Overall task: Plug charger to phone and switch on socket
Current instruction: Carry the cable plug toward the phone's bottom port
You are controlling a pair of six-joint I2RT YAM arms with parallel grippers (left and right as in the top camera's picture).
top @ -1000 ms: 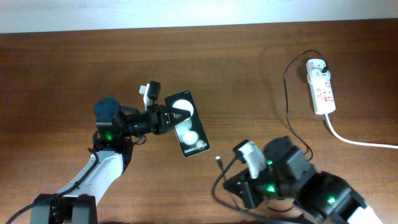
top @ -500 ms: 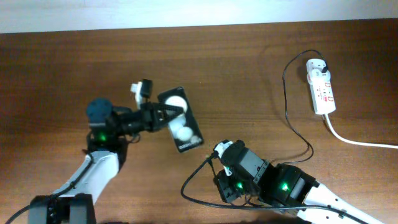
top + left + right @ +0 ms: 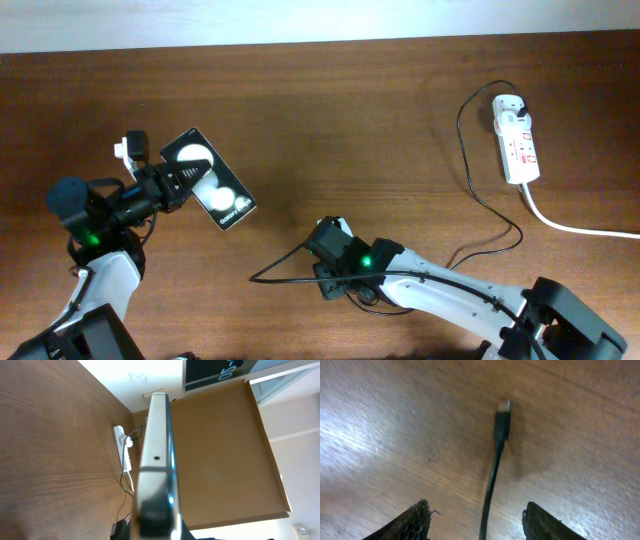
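The black phone (image 3: 212, 194) is lifted at the left of the overhead view, with my left gripper (image 3: 192, 181) shut on one end. The left wrist view shows the phone (image 3: 156, 455) edge-on between the jaws of that gripper (image 3: 155, 522). The charger, a thin black cable (image 3: 463, 170), runs from the white socket (image 3: 516, 140) down to my right gripper (image 3: 322, 266) at the bottom centre. In the right wrist view its connector tip (image 3: 502, 421) lies on the table. The cable passes between the fingers of the open right gripper (image 3: 479, 524), and neither finger touches it.
The socket's thick white cord (image 3: 580, 228) trails off to the right edge. The socket (image 3: 122, 446) also shows far off in the left wrist view, beside a brown board (image 3: 220, 460). The wooden table (image 3: 350, 130) ends at a pale wall along the top.
My left arm has carried the phone leftward. My right gripper has swept left across the table and opened, and the cable's tip now lies loose in front of it.
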